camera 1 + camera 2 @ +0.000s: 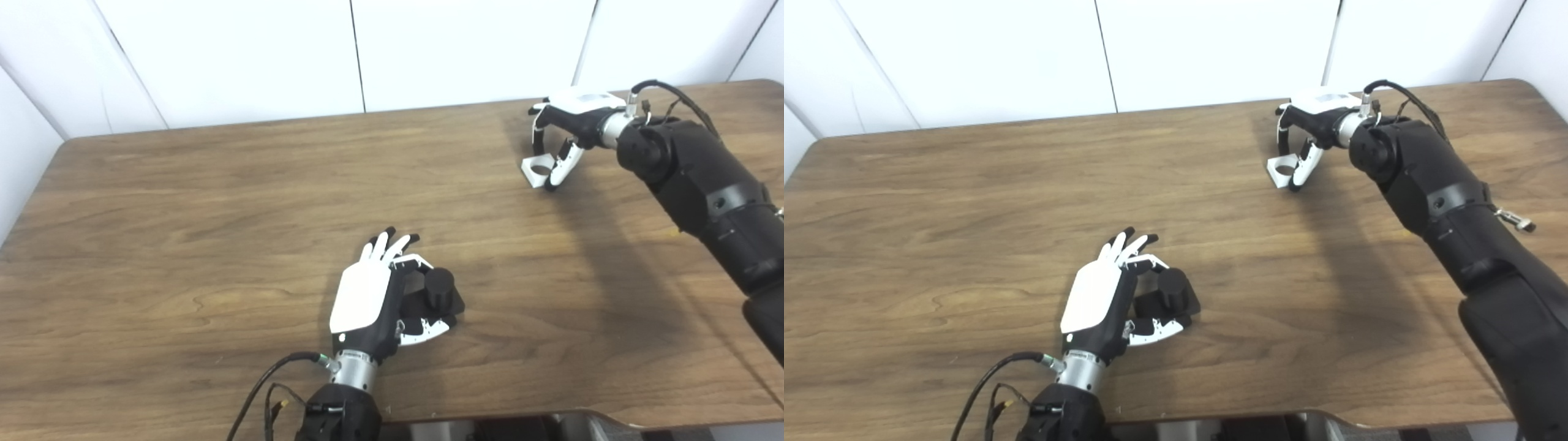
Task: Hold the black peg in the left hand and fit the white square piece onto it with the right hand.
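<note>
My right hand [566, 138] sits at the far right of the table [184, 214], fingers curled down around the white square piece [539, 171]. The thumb lies against the piece's near side and the other fingers arch over its far edge, so I read it as gripped, though the piece looks to be on or just above the wood (I can't tell whether it has cleared the surface). Its round hole faces roughly upward.

From there the target lies toward me and to the left, well apart across open tabletop. My left hand [367, 294] rests near the front edge, palm turned to the right, fingers and thumb wrapped partly around the base of the black peg [440, 288]. Thumb below, fingers above, the base between them: I'd call that closed on it, loosely perhaps. The peg's cylinder stands close to upright, tilted slightly away from the palm.

So the coming move turns on one thing: carrying the white piece diagonally back toward the left hand, then lining its hole with the peg's vertical axis before lowering. The hole and peg already point about the same way, which helps.
</note>
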